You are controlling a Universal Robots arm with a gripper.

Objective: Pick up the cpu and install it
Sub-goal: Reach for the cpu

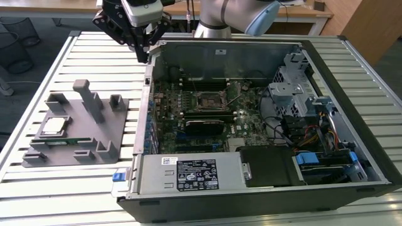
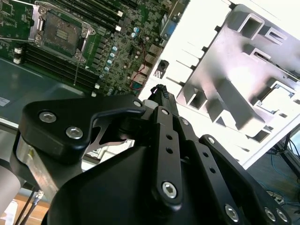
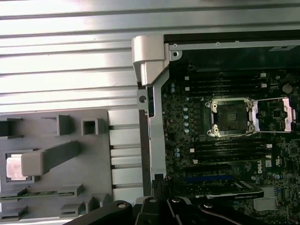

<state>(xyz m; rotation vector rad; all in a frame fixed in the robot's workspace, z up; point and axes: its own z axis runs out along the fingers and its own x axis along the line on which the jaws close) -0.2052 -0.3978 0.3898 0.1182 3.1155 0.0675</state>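
Note:
The cpu (image 1: pixel 53 126) is a small silvery square lying in a recess of the grey plastic fixture (image 1: pixel 94 136) on the exterior view's left. In the first wrist view the cpu (image 3: pixel 13 167) is partly covered by a fixture post. My gripper (image 1: pixel 144 57) hangs high over the far left corner of the open computer case (image 1: pixel 188 52), well away from the cpu, its fingers shut with nothing between them. The black motherboard socket (image 1: pixel 209 100) stands open inside the case, its metal frame flipped up; both wrist views show the socket (image 3: pixel 232 117) (image 2: pixel 61 33).
A thin green memory stick (image 1: pixel 61 142) lies in the fixture just in front of the cpu. Tall fixture posts (image 1: pixel 88 99) rise near it. The case walls, drive cage (image 1: pixel 295 89) and power supply (image 1: pixel 188 174) surround the board. The slatted metal table (image 1: pixel 94 52) lies beneath.

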